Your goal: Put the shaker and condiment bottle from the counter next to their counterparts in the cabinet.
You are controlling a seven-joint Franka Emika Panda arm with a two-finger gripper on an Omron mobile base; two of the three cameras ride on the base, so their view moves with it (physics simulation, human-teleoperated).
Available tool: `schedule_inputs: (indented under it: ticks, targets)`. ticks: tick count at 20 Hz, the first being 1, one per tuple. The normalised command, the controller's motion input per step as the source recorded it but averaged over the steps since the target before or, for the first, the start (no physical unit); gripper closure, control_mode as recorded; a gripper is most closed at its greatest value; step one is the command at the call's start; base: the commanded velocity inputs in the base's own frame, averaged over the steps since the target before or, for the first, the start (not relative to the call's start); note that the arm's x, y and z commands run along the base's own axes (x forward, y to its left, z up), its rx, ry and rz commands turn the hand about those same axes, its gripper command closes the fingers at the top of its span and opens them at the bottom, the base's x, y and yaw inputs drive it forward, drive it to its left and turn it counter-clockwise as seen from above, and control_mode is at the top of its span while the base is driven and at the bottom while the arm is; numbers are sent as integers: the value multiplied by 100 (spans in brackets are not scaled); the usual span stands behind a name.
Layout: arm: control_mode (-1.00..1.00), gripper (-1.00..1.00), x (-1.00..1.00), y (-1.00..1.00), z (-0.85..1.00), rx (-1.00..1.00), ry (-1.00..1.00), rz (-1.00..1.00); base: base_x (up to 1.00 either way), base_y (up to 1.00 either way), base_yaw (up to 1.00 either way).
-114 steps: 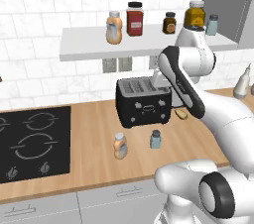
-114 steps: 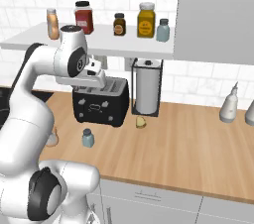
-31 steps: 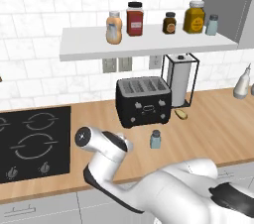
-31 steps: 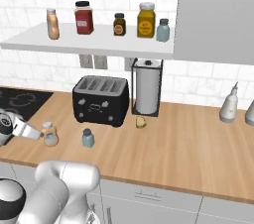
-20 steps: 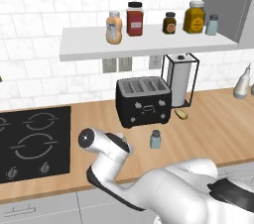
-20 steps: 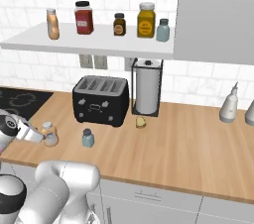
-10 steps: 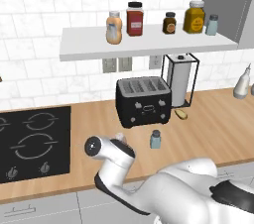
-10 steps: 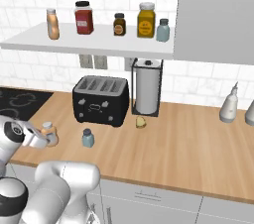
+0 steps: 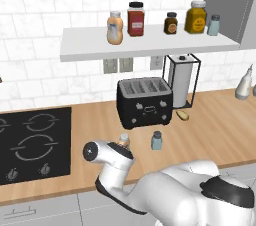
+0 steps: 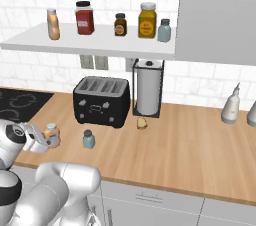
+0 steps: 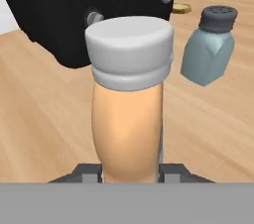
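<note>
Hand view: the condiment bottle (image 11: 130,114), peach-orange with a pale cap, is seen upright and very close, clamped between the closed jaws of the gripper (image 11: 130,172) near its base. Just to its right on the wooden counter (image 11: 44,119) stands the shaker (image 11: 208,49), pale blue-grey with a dark cap, apart from the bottle. The black toaster (image 11: 74,5) is seen behind both.

In the right base view, the gripper (image 10: 44,141) is shown low at the near left of the counter, holding the bottle (image 10: 51,135), with the shaker (image 10: 88,139) just to the right.

On the white shelf (image 9: 150,47) above, a matching orange bottle (image 9: 114,27) is placed at the left and a matching shaker (image 9: 213,25) at the far right, with a red jar (image 9: 135,19), a small dark jar (image 9: 171,23) and an amber jar (image 9: 196,17) between them.
</note>
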Motion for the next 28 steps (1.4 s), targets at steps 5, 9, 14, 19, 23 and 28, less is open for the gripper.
schedule_inputs:
  ticks: [5,9,14,19,23,28]
  targets:
    - [-100,100,0,0,0,-2,-3,-1,0,0,0]
    - [-100,100,0,0,15,-3,-9,-10,0,0,0]
    - [-100,100,0,-1,45,-1,-19,-10,0,0,0]
    - [-100,100,0,-1,54,0,-13,-9,0,0,0]
    - [-100,100,0,0,69,0,-9,-9,0,0,0]
    - [-100,100,-1,0,73,0,-12,-9,0,0,0]
